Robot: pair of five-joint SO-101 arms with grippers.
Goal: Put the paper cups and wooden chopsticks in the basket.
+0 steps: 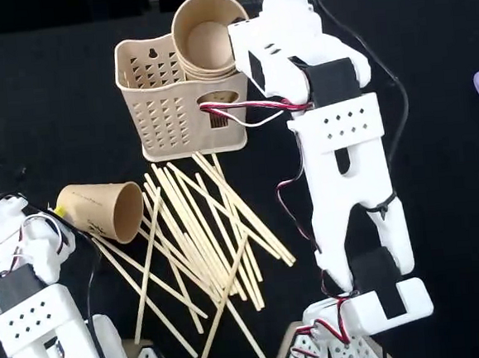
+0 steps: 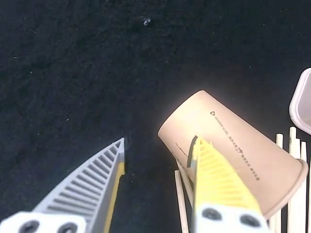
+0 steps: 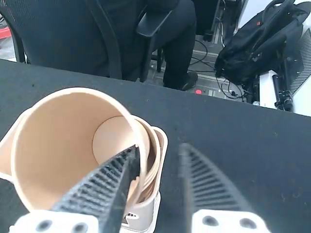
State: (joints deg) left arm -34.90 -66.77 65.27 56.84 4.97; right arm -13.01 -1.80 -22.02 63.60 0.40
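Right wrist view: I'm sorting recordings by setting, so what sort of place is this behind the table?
Probably an office or lab workroom: an office chair stands behind the black table, and a black backpack sits by loose cables on the floor.

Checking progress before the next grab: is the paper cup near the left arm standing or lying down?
On its side. The paper cup lies on the table, mouth toward the chopsticks, outside the basket.
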